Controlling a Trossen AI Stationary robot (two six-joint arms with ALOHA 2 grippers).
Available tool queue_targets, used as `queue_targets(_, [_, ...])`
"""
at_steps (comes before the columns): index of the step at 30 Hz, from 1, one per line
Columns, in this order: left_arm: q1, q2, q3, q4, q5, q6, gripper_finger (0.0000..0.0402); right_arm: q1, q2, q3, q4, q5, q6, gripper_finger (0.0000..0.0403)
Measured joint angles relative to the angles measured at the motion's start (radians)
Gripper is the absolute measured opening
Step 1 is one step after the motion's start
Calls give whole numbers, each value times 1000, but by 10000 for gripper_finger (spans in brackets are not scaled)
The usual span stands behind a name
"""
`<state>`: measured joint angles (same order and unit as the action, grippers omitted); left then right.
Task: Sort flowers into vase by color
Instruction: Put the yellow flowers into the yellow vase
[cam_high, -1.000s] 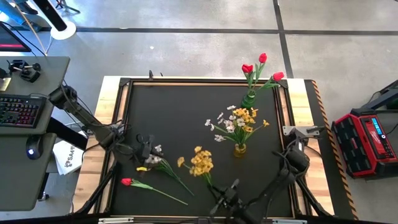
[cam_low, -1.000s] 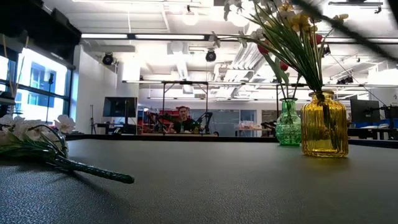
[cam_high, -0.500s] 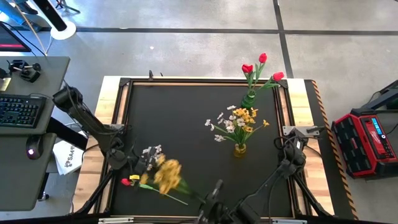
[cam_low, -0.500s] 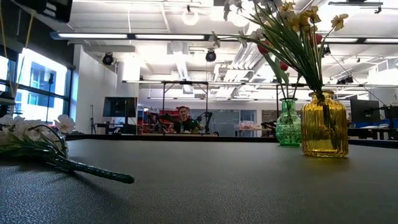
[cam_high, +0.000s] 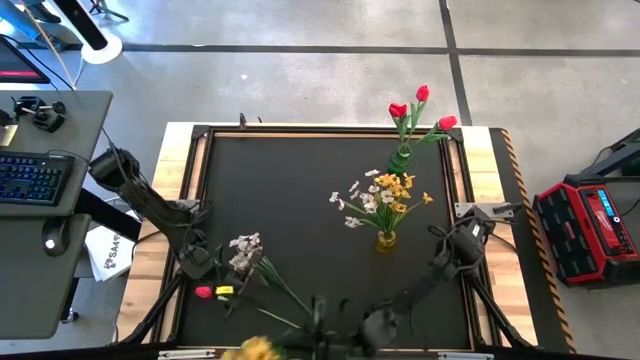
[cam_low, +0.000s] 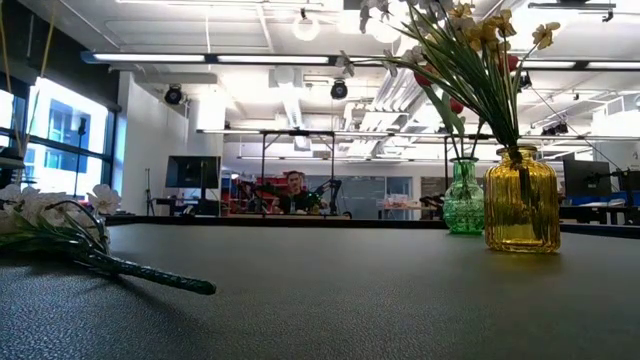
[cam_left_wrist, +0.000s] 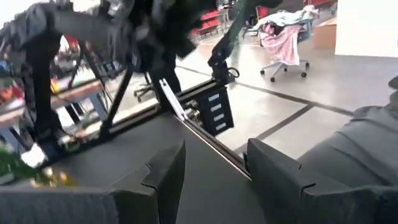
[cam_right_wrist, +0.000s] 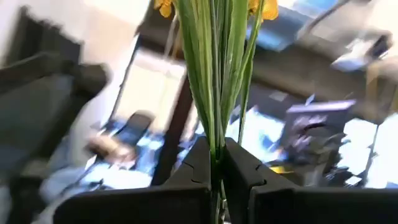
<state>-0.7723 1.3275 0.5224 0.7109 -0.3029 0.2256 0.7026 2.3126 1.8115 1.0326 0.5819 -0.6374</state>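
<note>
high view: yellow flower (cam_high: 258, 348) swung from mid-table to front edge, stem pinched in right gripper (cam_right_wrist: 217, 163); left gripper (cam_left_wrist: 214, 171) spread, empty. likely bound for yellow vase (cam_high: 385, 241).

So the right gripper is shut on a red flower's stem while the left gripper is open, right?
Not quite: the right gripper is shut on a yellow flower, not a red one, as the right wrist view shows. The left gripper is open.
</note>
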Motion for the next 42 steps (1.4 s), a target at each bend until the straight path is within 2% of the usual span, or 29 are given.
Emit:
queue_targets(2, [0,27,35,-1,4,42,161,-14,-1,-56,124,0,-54,0])
queue_targets(5, [7,59,87,0,-10,66,161,-30,-1,-110,214,-10,-70,0])
queue_targets(12, [51,114,175,-1,-16,8,161,-55,-1,-125,207,-37,-47,0])
queue_targets(17, [60,149,206,0,38,-5,157,-59,-1,-125,183,-35,-51,0])
queue_targets(25, [59,219,256,-2,58,19,91,-68,-1,-125,161,-25,-51,0])
queue_targets(31, [58,223,258,-33,47,8,12,-42,-1,-125,155,110,-77,0])
queue_targets(35, [57,201,258,-93,9,-31,4,-16,-2,-125,148,231,-78,12])
queue_targets(38, [53,180,258,-161,-52,-55,1,2,-3,-125,120,338,-78,43])
queue_targets(42, [53,164,258,-236,-139,-90,1,20,-3,-125,88,507,-46,109])
